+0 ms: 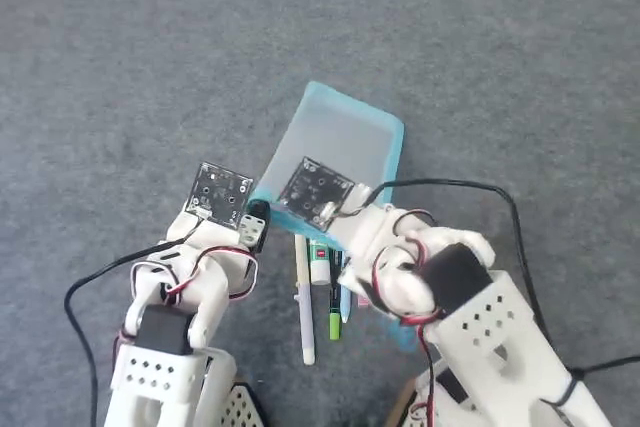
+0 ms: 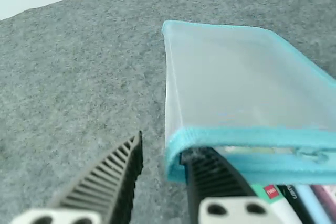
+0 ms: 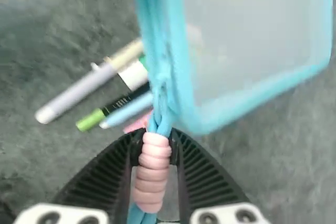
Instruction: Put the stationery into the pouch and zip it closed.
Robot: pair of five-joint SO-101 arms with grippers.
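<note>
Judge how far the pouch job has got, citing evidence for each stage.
Done: nothing fully; the pens lie mostly outside the pouch, ends at its mouth. In hand: the right gripper is shut on the pink zipper pull; the left gripper, partly shut, has the mouth's corner between its jaws. Left: pushing pens in, zipping.

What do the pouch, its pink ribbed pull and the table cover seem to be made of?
The pouch looks like soft frosted plastic, semi-matte and translucent, with a teal trim that seems woven fabric. The pink pull is perhaps rubber or silicone: smooth, slightly glossy, moulded in rounded rings. The table cover appears to be grey felt or short carpet, matte and fuzzy.
</note>
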